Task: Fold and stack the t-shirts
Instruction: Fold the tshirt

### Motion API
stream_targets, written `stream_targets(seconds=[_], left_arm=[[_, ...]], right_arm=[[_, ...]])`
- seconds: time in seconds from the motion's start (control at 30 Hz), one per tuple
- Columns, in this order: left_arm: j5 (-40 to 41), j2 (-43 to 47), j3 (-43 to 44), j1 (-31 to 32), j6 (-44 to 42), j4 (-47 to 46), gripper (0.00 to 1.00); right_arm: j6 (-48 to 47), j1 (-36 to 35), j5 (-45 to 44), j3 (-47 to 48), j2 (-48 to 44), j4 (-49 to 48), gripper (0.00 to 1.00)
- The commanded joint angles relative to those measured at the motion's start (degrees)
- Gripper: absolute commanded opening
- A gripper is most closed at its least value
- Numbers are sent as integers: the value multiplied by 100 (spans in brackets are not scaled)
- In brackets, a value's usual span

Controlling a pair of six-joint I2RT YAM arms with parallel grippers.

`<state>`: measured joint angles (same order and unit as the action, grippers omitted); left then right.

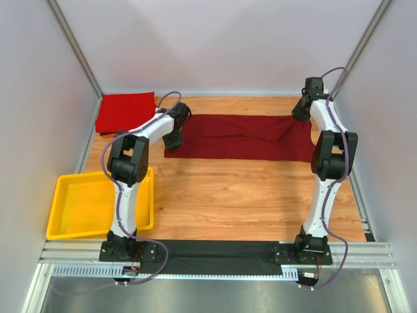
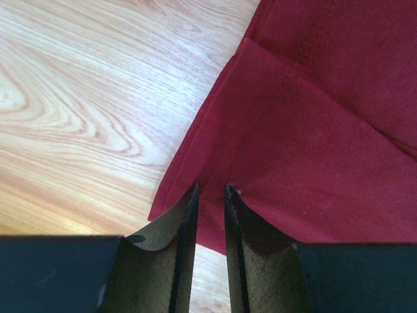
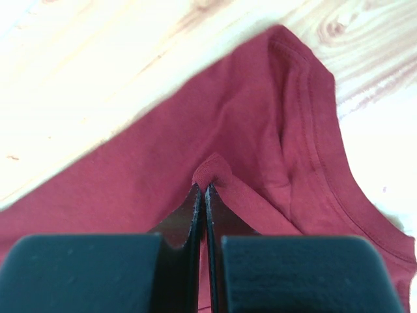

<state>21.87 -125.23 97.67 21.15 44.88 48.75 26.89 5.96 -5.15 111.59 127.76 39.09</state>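
Here's the maroon t-shirt [image 1: 241, 137]: soft knit cloth, matt, lightly creased, with neat rows of stitching along its hem. Under it is the table [image 1: 247, 195], a pale wood-grain top, smooth with a faint sheen. Off the shirt's left end lies the red t-shirt [image 1: 126, 112], brighter cloth and just as matt. Nearer than that same end is the yellow tray [image 1: 85, 205], smooth plastic with a slight gloss. On the maroon cloth, the left gripper [image 2: 212, 192] has dull, dark, matt fingers [image 2: 163, 261]. The right gripper [image 3: 203, 189] has black, matt fingers [image 3: 179, 225].
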Motion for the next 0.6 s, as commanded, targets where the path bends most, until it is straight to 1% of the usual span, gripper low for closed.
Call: stream_targets(seconds=[0.0, 0.33, 0.57], left_arm=[[28, -247, 15, 56, 99, 275, 30], [19, -239, -2, 56, 126, 293, 29], [46, -204, -116, 56, 135, 284, 29]], right_arm=[[-79, -7, 66, 380, 161, -288, 0], [-193, -7, 111, 899, 600, -16, 0], [-123, -7, 13, 882, 627, -42, 0]])
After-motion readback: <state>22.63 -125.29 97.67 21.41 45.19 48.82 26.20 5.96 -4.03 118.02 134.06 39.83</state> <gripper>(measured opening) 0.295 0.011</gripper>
